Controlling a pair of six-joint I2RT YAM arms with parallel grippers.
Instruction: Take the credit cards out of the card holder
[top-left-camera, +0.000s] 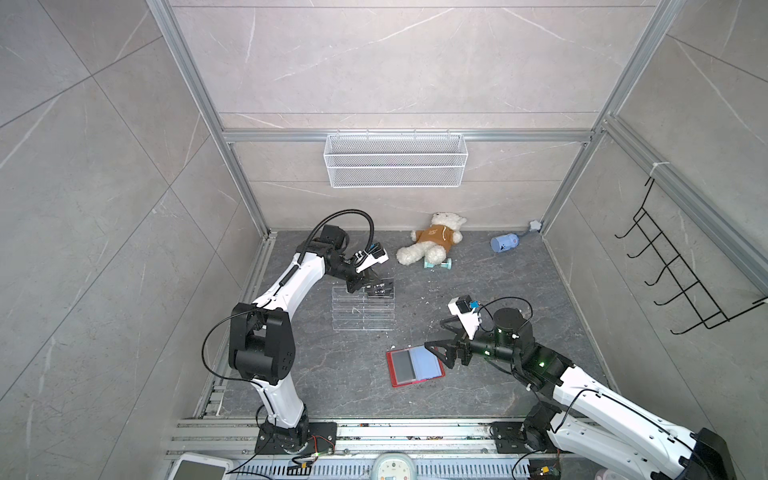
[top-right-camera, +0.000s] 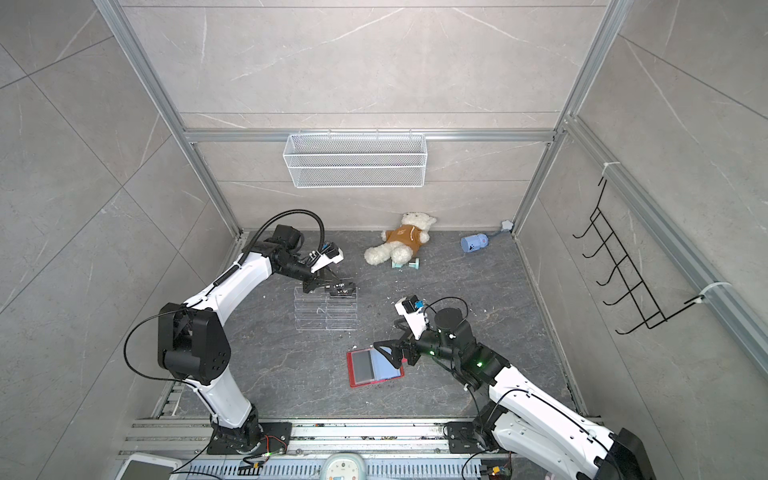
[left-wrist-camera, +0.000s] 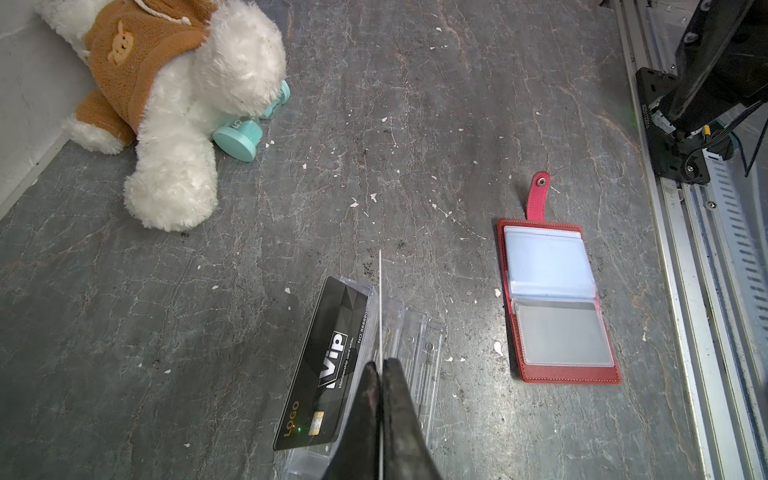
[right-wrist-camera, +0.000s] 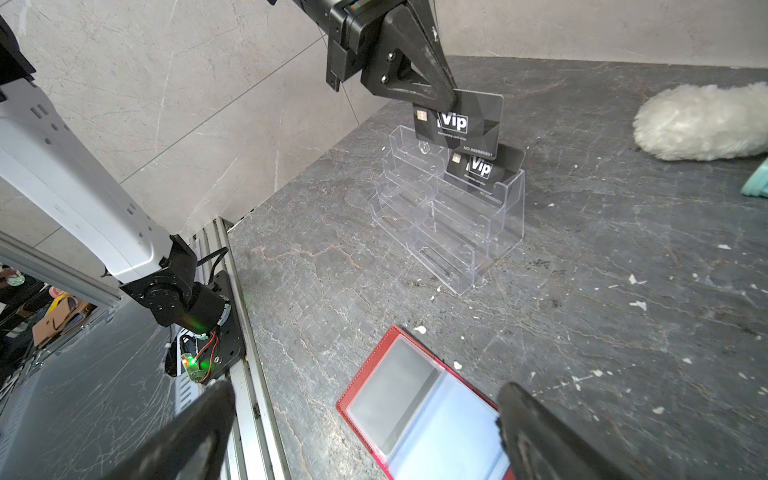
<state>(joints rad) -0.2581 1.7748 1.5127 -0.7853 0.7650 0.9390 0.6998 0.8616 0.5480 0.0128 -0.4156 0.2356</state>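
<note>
The red card holder (top-left-camera: 415, 365) (top-right-camera: 374, 366) (left-wrist-camera: 557, 303) lies open on the floor, its pale clear sleeves up; a grey panel shows under one sleeve. My right gripper (right-wrist-camera: 365, 388) (top-left-camera: 436, 334) hovers open over the holder's right half, with nothing between its fingers. My left gripper (left-wrist-camera: 380, 365) (right-wrist-camera: 451, 97) is shut on a black "Vip" credit card (right-wrist-camera: 457, 120), seen edge-on (left-wrist-camera: 380, 299) in the left wrist view. It holds that card just above the top tier of a clear acrylic rack (top-left-camera: 363, 311) (right-wrist-camera: 457, 224). A second Vip card (right-wrist-camera: 484, 170) (left-wrist-camera: 328, 365) stands in the rack.
A white teddy bear (top-left-camera: 434, 243) lies on a teal dumbbell (top-left-camera: 436, 264) at the back, with a blue bottle-like object (top-left-camera: 503, 242) in the back right corner. A wire basket (top-left-camera: 395, 160) hangs on the back wall. Black hooks (top-left-camera: 681, 274) hang on the right wall.
</note>
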